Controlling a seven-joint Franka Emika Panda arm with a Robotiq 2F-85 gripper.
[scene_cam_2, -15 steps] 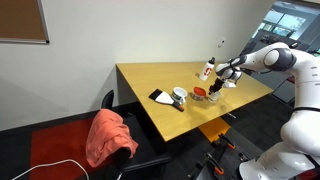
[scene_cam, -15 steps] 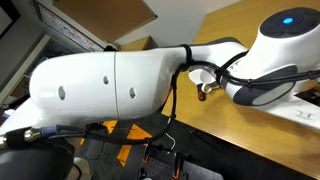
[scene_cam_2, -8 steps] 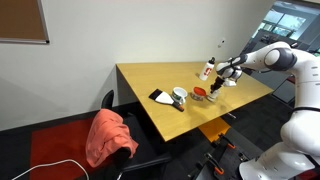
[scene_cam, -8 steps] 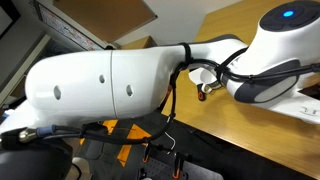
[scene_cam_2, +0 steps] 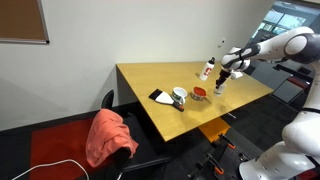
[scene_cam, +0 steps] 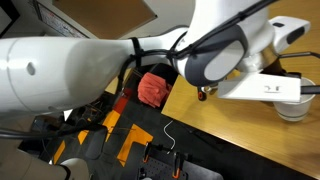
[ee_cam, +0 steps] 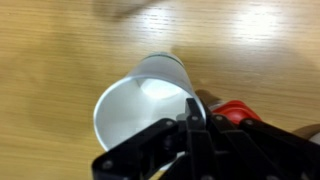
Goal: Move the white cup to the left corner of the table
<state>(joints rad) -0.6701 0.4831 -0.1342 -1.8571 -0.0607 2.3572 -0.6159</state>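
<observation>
**Item: cup** (ee_cam: 140, 105). White, open-topped, and empty as far as the wrist view shows. It is at the right end of the table (scene_cam_2: 150, 78), just right of the red container (scene_cam_2: 201, 93) and directly under the gripper (scene_cam_2: 223, 74) in an exterior view. Whether its base touches the wood cannot be told.

**Item: gripper.** Clamped on the cup's wall at the rim. One finger (ee_cam: 190, 125) is inside the cup; its partner is outside and mostly hidden. The hold is on one side of the rim, not across the body.

**Step in hand (judged):** carry the cup to the left corner. Nearly all the travel remains.

**Handling notes:**
- Make sure the cup is raised before any sideways travel, so its base clears the red container.
- Keep the wrist level, since a one-sided rim pinch lets a light cup pivot.
- The bottle (scene_cam_2: 208, 70) and the bowl (scene_cam_2: 178, 96) lie leftward. Pass above them or along the bare near side.
- Travel slowly and avoid abrupt stops.
- At the corner, lower until the base sits flat, well in from the edge.
- Open the jaws fully, then rise vertically so the inner finger does not drag the rim.

**Risk:** the cup may tip on release.
</observation>
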